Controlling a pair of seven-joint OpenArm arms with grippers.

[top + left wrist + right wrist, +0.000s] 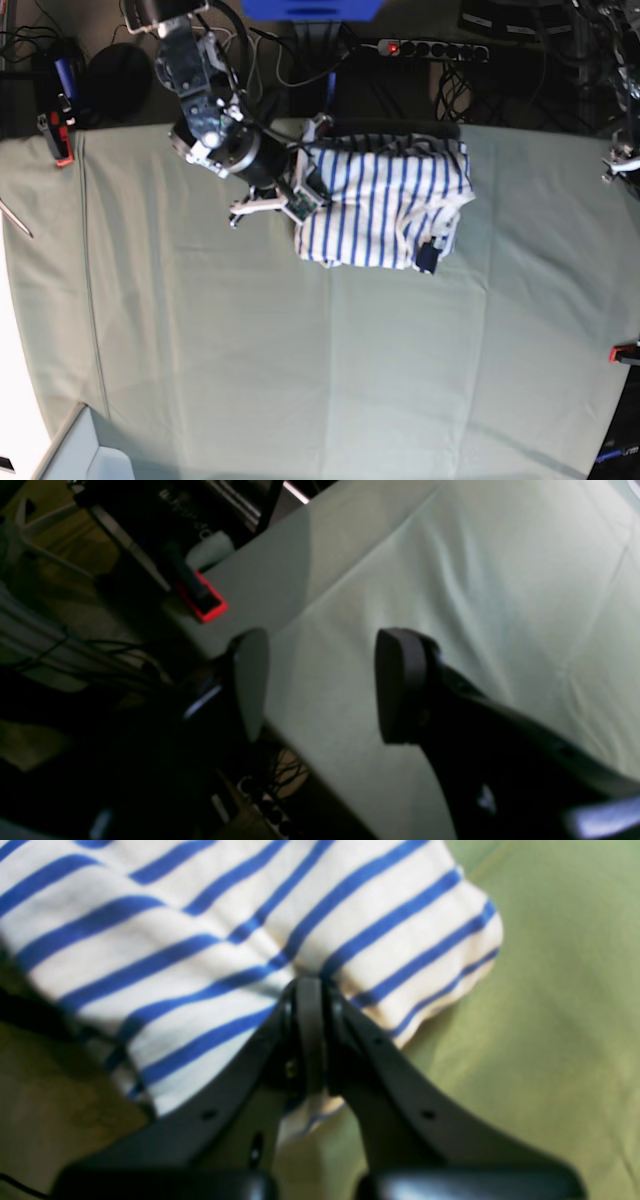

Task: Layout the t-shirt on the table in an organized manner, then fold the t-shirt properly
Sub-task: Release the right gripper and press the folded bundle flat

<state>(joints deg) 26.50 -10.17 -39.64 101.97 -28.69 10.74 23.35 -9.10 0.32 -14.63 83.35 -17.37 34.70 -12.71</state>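
Your t-shirt lies bunched in a rough rectangle toward the 12 o'clock edge of the desk, its small dark tag at its 5 o'clock corner. At the shirt's 9 o'clock edge your right claw is clenched on a fold of the striped fabric. Your left claw is released, jaws apart over bare cloth by the desk's edge, with a red clamp at its 10 o'clock

T-shirt bunched on the table toward its far edge, right hand seemingly at its left edge
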